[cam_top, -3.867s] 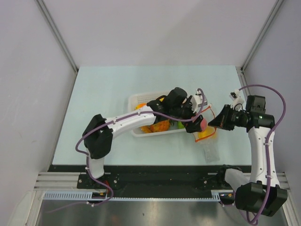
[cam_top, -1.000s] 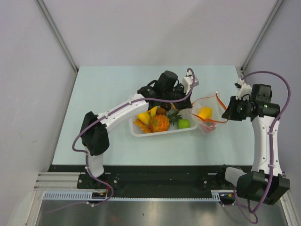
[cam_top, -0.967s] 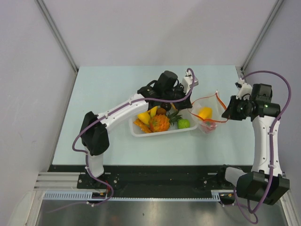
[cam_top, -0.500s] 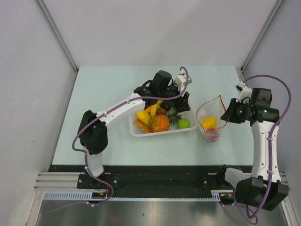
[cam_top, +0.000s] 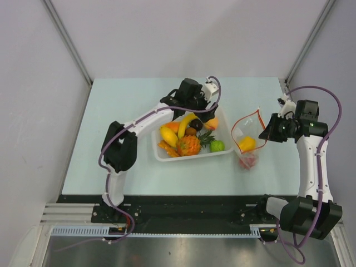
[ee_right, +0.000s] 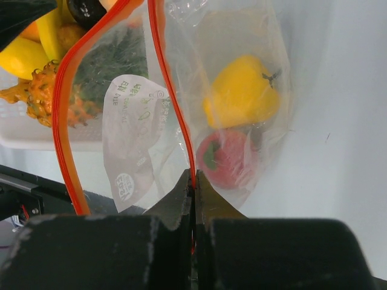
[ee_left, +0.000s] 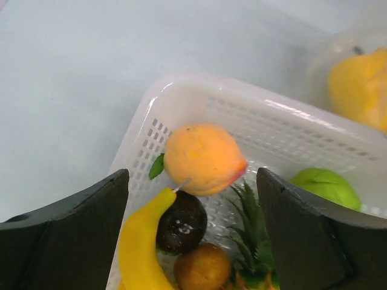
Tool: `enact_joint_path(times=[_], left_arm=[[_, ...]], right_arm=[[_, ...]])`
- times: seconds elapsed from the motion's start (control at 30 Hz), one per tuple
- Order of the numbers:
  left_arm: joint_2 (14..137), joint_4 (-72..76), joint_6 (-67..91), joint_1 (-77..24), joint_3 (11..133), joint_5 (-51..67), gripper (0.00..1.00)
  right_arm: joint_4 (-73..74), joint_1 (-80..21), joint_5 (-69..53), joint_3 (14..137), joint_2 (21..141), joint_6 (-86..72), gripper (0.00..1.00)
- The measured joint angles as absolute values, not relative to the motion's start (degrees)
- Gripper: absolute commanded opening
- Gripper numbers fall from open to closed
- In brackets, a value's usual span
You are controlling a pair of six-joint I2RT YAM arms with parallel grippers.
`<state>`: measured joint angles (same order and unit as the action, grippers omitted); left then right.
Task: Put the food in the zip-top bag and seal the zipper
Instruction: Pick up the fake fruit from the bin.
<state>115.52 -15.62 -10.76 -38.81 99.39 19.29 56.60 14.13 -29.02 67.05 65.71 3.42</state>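
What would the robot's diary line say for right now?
left fingers: open above peach in basket | right fingers: shut on zipper | zip-top bag: open, yellow fruit, red fruit inside

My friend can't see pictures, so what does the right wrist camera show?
The right pincer pinches the red-orange zipper of the clear zip-top bag, holding its mouth open. Inside sit a yellow fruit and a red fruit. Behind, at left, a pineapple lies in a white basket.
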Motion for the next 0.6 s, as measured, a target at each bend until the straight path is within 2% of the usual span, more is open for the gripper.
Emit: enact_joint_path(times=[0.47,0.6], left_arm=[[128.7,-20.0,-22.0,-43.0,104.8,10.8,0.93],[130.1,-20.4,-22.5,-43.4,106.4,9.3,0.9]], right_arm=[[56.7,15.4,-29.0,67.9,66.0,3.6,0.0],[56.7,15.5,-29.0,67.9,65.5,3.7,0.0]])
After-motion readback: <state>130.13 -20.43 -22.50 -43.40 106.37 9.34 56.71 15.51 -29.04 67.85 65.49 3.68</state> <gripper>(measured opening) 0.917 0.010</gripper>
